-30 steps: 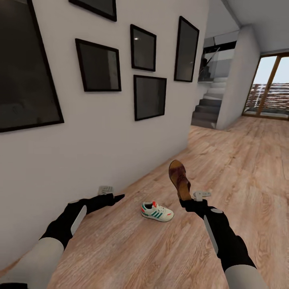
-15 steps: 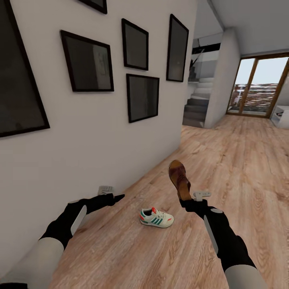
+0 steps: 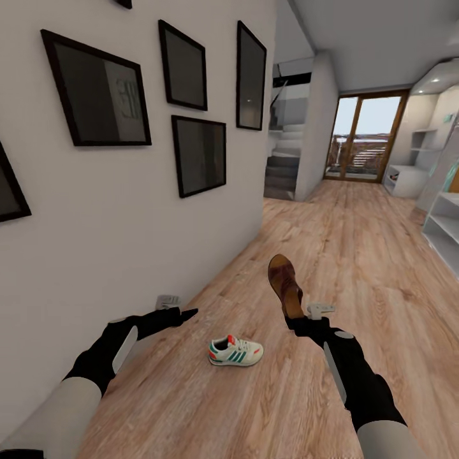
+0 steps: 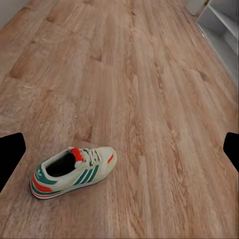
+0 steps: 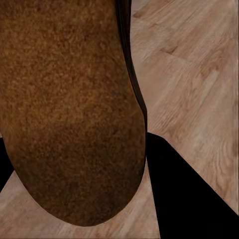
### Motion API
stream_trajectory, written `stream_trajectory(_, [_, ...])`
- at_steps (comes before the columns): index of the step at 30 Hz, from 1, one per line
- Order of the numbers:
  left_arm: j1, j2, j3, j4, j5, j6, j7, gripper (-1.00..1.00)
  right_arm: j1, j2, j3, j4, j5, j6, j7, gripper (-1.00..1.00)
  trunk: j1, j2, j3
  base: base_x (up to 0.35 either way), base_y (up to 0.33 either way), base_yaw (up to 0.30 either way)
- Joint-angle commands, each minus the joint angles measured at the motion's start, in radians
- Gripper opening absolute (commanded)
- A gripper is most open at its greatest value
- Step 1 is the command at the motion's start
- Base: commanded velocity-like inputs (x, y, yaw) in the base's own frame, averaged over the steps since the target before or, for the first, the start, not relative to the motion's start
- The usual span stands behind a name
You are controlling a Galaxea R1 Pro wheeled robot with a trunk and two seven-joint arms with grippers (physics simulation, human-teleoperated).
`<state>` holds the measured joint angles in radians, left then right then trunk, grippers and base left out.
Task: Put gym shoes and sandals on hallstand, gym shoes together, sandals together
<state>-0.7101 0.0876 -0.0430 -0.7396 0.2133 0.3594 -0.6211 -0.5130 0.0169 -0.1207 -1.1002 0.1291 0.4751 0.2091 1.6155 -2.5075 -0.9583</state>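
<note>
Held sandal: a flat brown leather sandal with a suede-like underside [image 3: 284, 285] is carried upright above the floor, its toe end raised and its heel end at the gripper; its brown sole [image 5: 69, 109] is seen close up from the right wrist.
Right gripper: the black right gripper [image 3: 299, 319] is clenched on the heel end of the sandal, one dark finger [image 5: 186, 194] lying against the sole's edge.
Gym shoe: one white lace-up sneaker with green side stripes and red patches [image 3: 234, 351] is set upright on its sole on the floor, between the two arms and nearer the white wall than the shelving; it is also seen from the left wrist [image 4: 73, 171].
Left gripper: the black left gripper [image 3: 183, 313] is held low near the wall, well apart from the sneaker; its dark fingertips [image 4: 10, 154] are spread wide with nothing between them, so the jaws are released.
Floor: warm brown wood-plank flooring [image 3: 357, 255] is laid along the corridor.
Shelving: light-grey open shelves [image 3: 443, 229] are seen at the corridor's right side.
Wall: dark framed pictures [image 3: 102, 95] are hung on the white wall.
Far end: a wood-framed glass door [image 3: 360, 137] and grey stairs [image 3: 280, 169] are visible.
</note>
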Motion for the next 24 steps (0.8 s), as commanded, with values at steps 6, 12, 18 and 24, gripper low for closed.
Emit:
stream_trajectory(6, [0.000,0.001,-0.003,-0.001,0.011,0.009,0.001,1.00,-0.001,0.001,-0.004,-0.002,0.007,0.005,0.007,-1.00,0.000,0.000,-0.001,0.012,0.009,-0.300])
stream_trajectory(12, [0.000,0.001,-0.003,-0.001,0.011,0.009,0.001,1.00,-0.001,0.000,-0.004,-0.002,0.007,0.005,0.007,-1.00,0.000,0.000,-0.001,0.001,0.000,-0.300])
stream_trajectory(18, [0.000,0.001,-0.003,-0.001,0.011,0.009,0.001,1.00,-0.001,0.000,-0.005,-0.003,0.007,0.005,0.007,-1.00,0.000,0.000,-0.001,0.110,0.089,-0.300])
stream_trajectory(24, [0.000,0.001,-0.003,-0.001,0.010,0.009,0.001,1.00,-0.001,0.000,-0.005,-0.003,0.007,0.005,0.007,-1.00,0.000,0.000,-0.001,0.225,0.222,-0.300])
